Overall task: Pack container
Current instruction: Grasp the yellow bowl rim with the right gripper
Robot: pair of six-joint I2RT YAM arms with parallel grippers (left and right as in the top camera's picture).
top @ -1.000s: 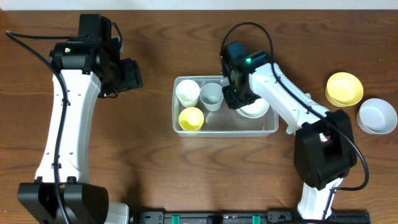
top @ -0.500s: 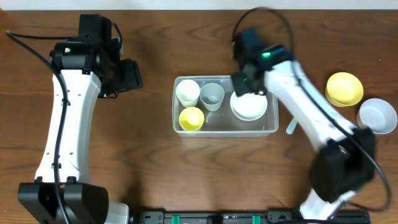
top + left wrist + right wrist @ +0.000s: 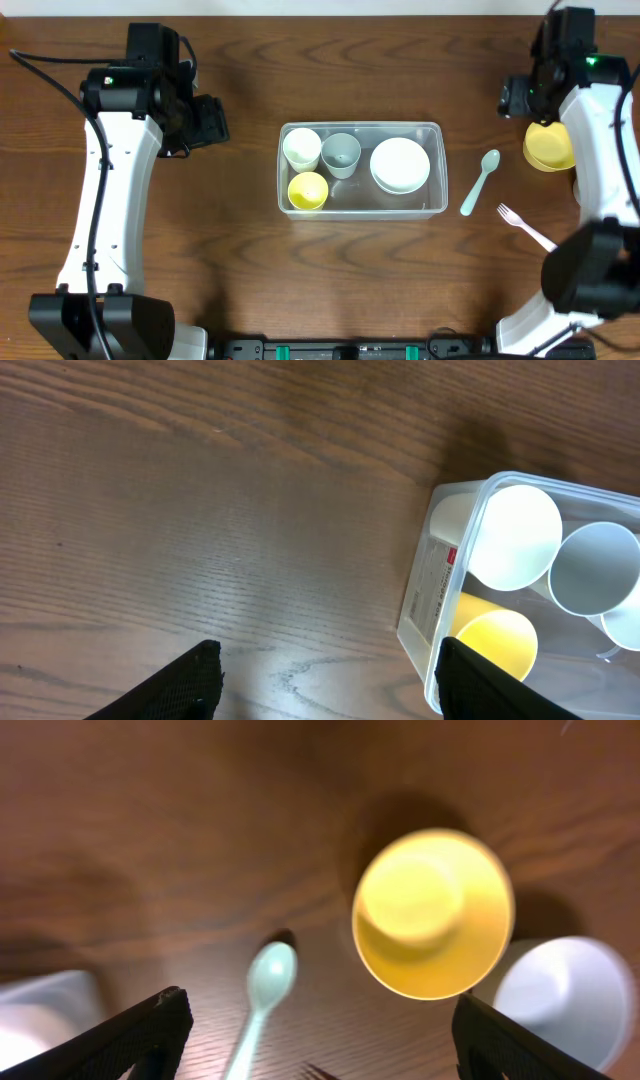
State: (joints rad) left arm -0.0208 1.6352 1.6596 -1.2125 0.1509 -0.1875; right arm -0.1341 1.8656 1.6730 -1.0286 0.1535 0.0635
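Observation:
The clear container (image 3: 362, 125) stands mid-table and holds a white cup (image 3: 301, 148), a pale blue cup (image 3: 340, 153), a yellow cup (image 3: 307, 190) and a white bowl (image 3: 400, 165). My right gripper (image 3: 520, 98) hangs open and empty at the far right, above a yellow bowl (image 3: 548, 150). In the right wrist view the open gripper (image 3: 320, 1030) looks down on that yellow bowl (image 3: 435, 915) and a mint spoon (image 3: 262, 990). My left gripper (image 3: 212, 122) is open and empty left of the container. Its wrist view shows the gripper (image 3: 325, 685) beside the container's end (image 3: 432, 592).
The mint spoon (image 3: 479, 182) and a white fork (image 3: 525, 227) lie right of the container. A pale bowl (image 3: 555, 1000) sits beside the yellow bowl; the right arm hides it in the overhead view.
The right gripper opened and left the white bowl in the container. That arm then swung away to the far right, above the yellow bowl. The left arm has not moved.

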